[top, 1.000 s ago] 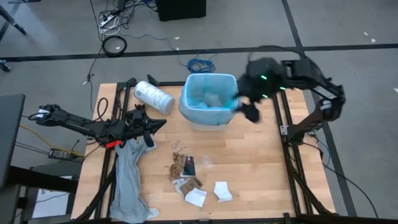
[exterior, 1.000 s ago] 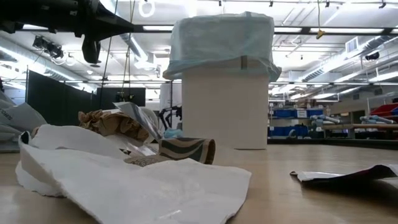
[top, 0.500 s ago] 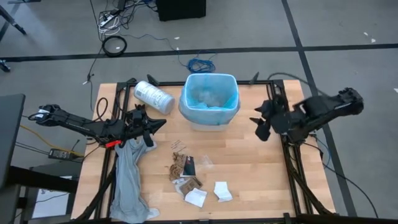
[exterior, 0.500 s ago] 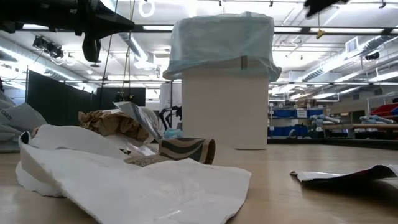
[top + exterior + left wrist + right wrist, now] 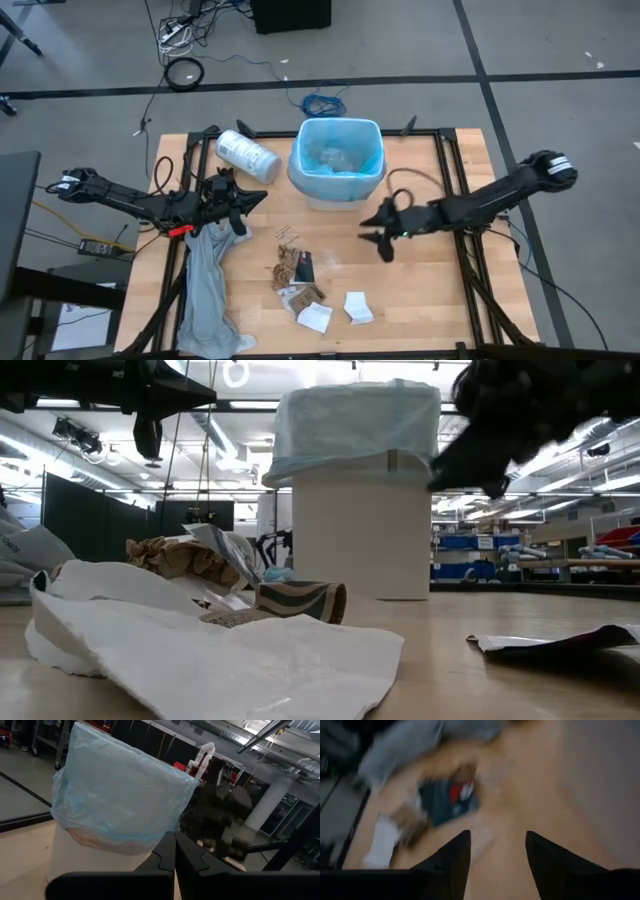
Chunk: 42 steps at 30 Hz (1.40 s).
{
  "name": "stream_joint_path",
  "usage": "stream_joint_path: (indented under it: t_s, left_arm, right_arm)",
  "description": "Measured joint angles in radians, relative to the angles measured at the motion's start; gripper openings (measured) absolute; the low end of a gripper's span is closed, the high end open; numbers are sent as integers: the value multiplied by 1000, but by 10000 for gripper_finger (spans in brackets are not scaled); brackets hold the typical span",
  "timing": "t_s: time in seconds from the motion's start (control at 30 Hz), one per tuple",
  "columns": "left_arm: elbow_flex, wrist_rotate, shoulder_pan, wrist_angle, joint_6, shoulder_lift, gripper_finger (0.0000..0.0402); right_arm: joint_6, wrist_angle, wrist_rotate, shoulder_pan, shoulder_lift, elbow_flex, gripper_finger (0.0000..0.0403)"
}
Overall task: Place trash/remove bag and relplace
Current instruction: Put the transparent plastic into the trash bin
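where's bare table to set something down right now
Bare wood lies along the table's right side, below the right tool, and between the bin and the trash. It is crowded near the grey sheet, the left tool and the roll.

The light-blue bag lined the white bin, its crinkled rim folded over the bin's edge, with scraps inside. The trash lay clustered on the table before me: brown wrappers, white papers, a black-and-white packet.
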Motion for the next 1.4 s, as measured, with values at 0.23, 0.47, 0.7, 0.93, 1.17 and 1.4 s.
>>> stream_joint_path:
  t_s: [0.23, 0.47, 0.7, 0.93, 1.17, 1.4]
  left_arm:
    - [0, 0, 0, 1, 0, 0, 8]
    - [0, 0, 0, -21, 0, 0, 8]
    - [0, 0, 0, -31, 0, 0, 8]
    - [0, 0, 0, -36, 1, 0, 8]
    - [0, 0, 0, -38, -2, 0, 8]
    - [0, -8, 0, -38, -4, 0, 8]
  right_arm:
    - [-105, 101, -96, 0, 277, 96, 231]
    - [-249, 171, -107, -14, 441, 153, 268]
    - [-285, 280, -111, -18, 583, 186, 262]
    - [-290, 312, -103, -8, 690, 223, 261]
    - [-160, 225, 28, 10, 692, 229, 107]
    - [-184, 72, 0, 4, 563, 269, 5]
